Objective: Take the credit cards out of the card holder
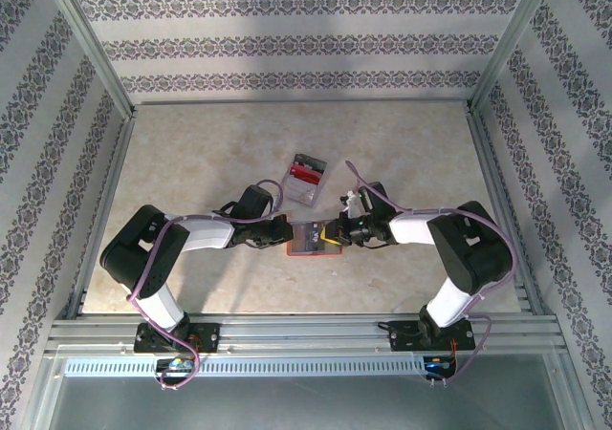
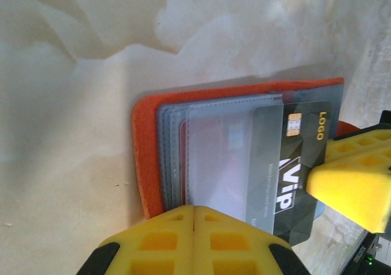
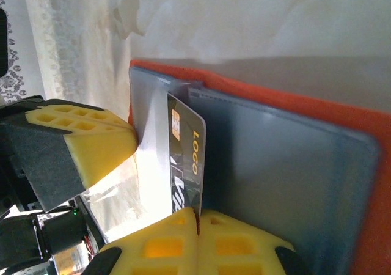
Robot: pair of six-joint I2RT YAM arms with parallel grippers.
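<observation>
Right gripper (image 3: 197,223): clamped on black card (image 3: 186,159)
Left gripper (image 2: 194,226): fingers together at card holder (image 2: 142,159) edge
Card: protrudes toward right gripper

My right gripper (image 3: 197,217) has its yellow pads pinched together on the bottom edge of the black card (image 3: 186,159), gold chip and "LOGO" print facing up. The card stands half out of a grey-blue pocket of the orange-red card holder (image 3: 305,107), which lies open on the pale marbled table (image 3: 244,18). The left gripper (image 3: 91,143), yellow pad on a black body, sits at the holder's left edge beside a clear sleeve.
</observation>
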